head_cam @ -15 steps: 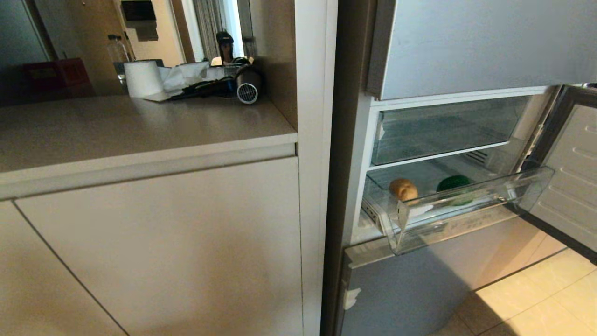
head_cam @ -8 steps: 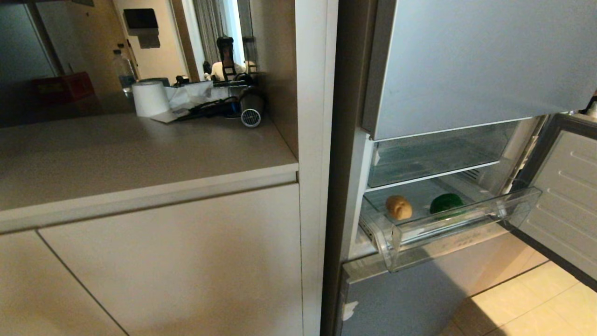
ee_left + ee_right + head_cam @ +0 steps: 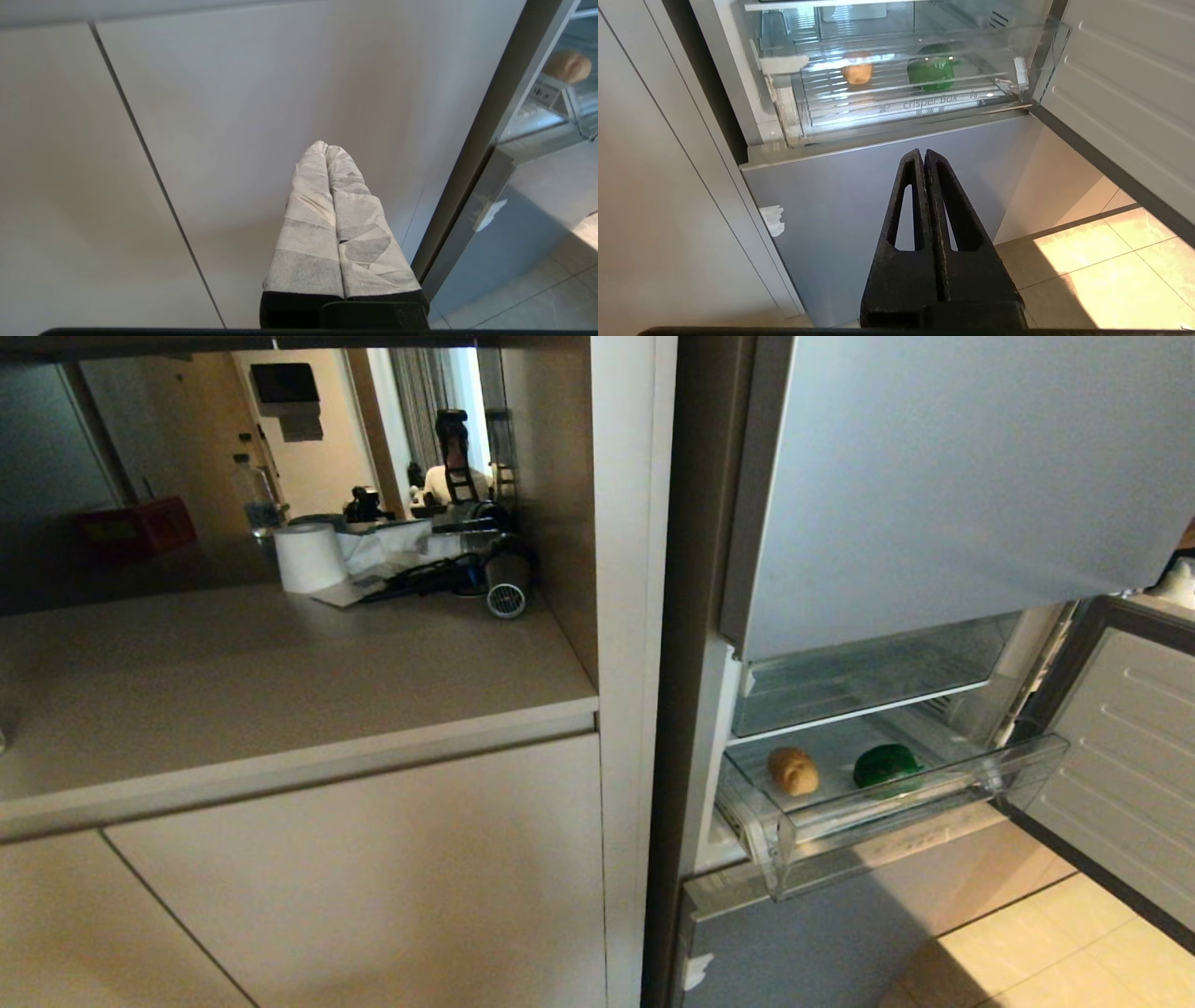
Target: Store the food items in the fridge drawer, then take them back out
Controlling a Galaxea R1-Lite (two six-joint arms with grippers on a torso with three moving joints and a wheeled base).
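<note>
Lying in the fridge drawer (image 3: 896,817), pulled out of the blue-grey fridge (image 3: 934,485): the potato (image 3: 794,771) toward the hinge-less side, the bell pepper (image 3: 885,768) near it but apart, neither touching the clear front wall. Standing open at the far side, the ribbed inner face of the fridge door (image 3: 1130,775). Hanging low before the fridge's lowest panel (image 3: 878,196), the right gripper (image 3: 924,156), black fingers pressed together and holding nothing. Pointing at the pale cabinet front (image 3: 233,116), the left gripper (image 3: 326,145), wrapped fingers likewise together and empty, parked. Judging the storing half done and the taking-out about to begin. Doing it well likely meaning: opening the right claw wide before reaching, coming in over the drawer's front rail rather than through it, taking the nearer item first, closing across the potato's narrower width, lifting straight up clear of the shelf above (image 3: 859,705).
</note>
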